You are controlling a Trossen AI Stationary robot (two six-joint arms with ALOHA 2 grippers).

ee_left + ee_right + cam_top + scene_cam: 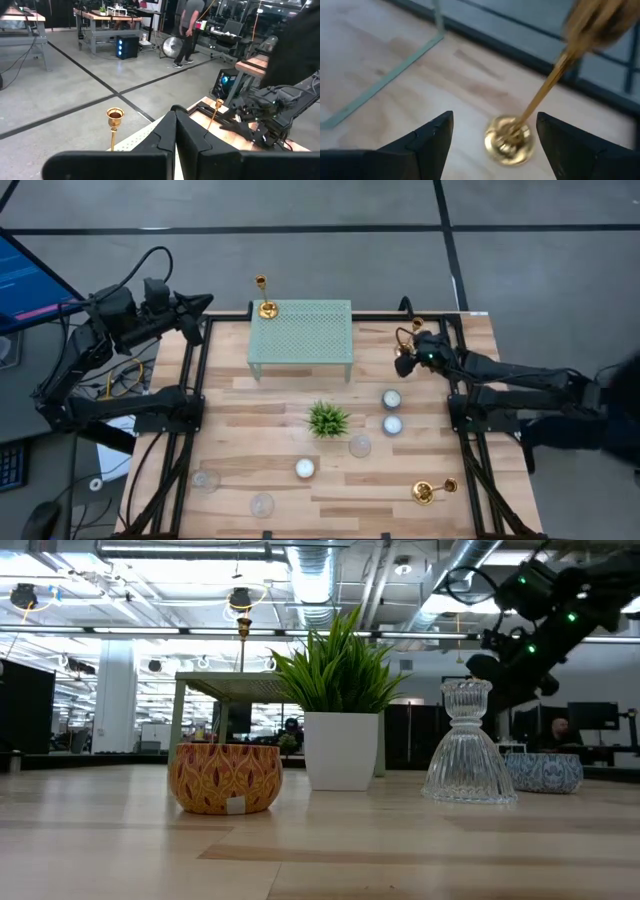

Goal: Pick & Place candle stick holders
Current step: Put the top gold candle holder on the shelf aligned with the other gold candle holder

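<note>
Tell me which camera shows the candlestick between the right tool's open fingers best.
The right wrist view: the candlestick fills the picture, base on the wood between the open right tool. The high view shows it small, mostly hidden by the arm. The left wrist view shows only its stem and cup. I cannot find it in the low view.

I'm running this in an open-plan lab: beyond my desk lies grey concrete floor, workbenches with computers, exposed ceiling ducts, and a person walking.
</note>
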